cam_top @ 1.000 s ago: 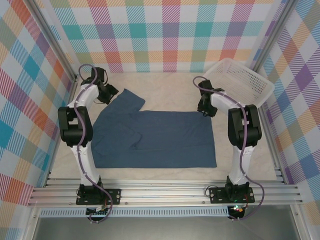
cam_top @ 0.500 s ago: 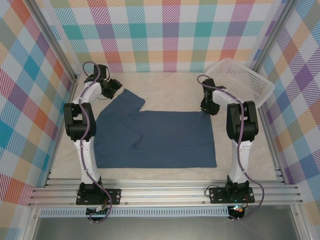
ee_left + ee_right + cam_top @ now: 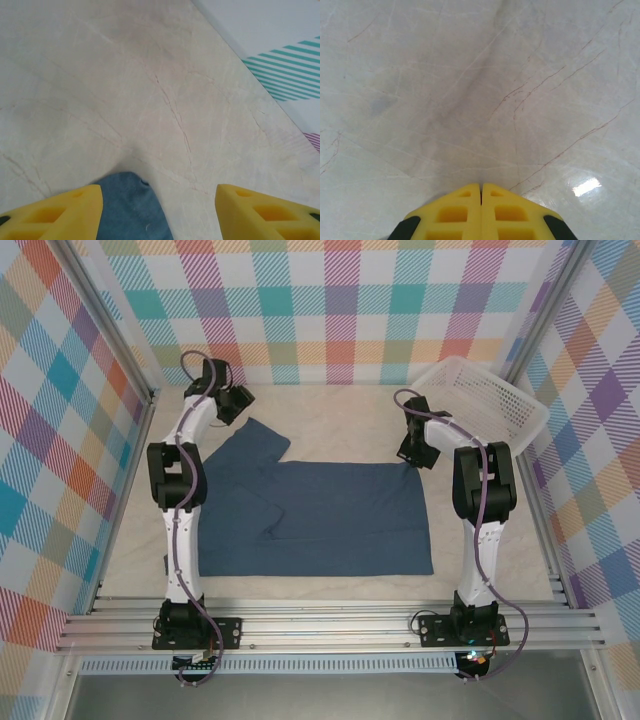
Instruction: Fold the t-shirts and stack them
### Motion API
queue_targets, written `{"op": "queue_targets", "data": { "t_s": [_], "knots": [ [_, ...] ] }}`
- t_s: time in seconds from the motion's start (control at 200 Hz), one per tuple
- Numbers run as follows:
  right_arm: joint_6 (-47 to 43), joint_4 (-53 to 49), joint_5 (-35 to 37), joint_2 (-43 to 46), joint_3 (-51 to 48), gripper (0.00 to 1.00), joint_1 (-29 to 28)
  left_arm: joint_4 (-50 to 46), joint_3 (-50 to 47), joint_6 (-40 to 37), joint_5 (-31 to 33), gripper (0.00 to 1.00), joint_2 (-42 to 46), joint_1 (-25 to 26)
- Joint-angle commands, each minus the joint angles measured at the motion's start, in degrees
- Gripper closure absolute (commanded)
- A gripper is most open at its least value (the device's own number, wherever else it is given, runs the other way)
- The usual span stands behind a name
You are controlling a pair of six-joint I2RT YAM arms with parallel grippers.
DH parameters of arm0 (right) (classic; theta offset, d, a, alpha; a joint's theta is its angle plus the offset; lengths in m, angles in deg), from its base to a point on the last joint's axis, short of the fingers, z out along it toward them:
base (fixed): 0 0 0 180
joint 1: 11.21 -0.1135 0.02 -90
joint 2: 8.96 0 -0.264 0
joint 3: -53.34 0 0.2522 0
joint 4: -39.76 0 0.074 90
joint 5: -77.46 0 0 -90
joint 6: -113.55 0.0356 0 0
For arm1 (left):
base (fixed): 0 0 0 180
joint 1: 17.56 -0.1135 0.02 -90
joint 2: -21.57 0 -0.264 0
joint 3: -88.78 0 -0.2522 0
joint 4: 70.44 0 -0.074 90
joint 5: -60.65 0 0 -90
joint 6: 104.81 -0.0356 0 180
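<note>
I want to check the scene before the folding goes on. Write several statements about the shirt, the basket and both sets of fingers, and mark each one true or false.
1. The t-shirt lies spread out on the table. True.
2. A shirt lies in the white basket. False: no shirt lies in it.
3. The right fingers are pressed together. True.
4. The left fingers are shut. False: they stand apart, with a tip of the t-shirt low between them.
5. The basket stands at the far left corner. False: it stands at the far right corner.
</note>
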Motion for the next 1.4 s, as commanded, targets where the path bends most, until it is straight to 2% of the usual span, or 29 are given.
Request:
{"op": "queue_targets", "data": {
  "t_s": [0.0,0.185,0.44,0.655,0.845,0.97,1.205,1.395],
  "knots": [
    [-0.38,-3.53,-1.14,1.03,0.23,1.00,-0.11,-3.76,4.52,-2.78,5.62,0.39,-3.13,1.33],
    [-0.54,-3.87,-2.92,1.93,-0.06,1.00,-0.11,-6.36,9.24,-3.30,12.70,0.46,-7.02,2.62],
    [-1.69,-3.75,-4.25,2.67,-1.40,1.00,-0.11,-8.42,15.82,-2.08,11.94,0.51,-12.32,3.42],
    [-1.74,-3.50,-5.43,2.29,-1.25,1.00,-0.12,-11.73,15.90,-0.42,12.39,0.62,-13.97,4.07],
    [-2.16,-3.74,-5.51,2.20,-0.91,1.00,-0.11,-12.82,15.90,-1.18,11.84,0.78,-13.71,4.62],
    [-2.45,-3.85,-5.41,2.32,-1.17,1.00,-0.12,-13.55,15.90,-1.49,13.16,1.00,-12.10,4.95],
    [-4.70,-3.03,-5.55,3.65,-1.09,1.00,-0.02,-14.06,11.78,0.10,16.68,1.00,-3.54,5.21],
    [-6.94,-2.67,-6.72,4.91,0.14,1.00,-0.02,-16.68,7.77,0.07,16.50,1.00,3.56,4.95]
  ]
}}
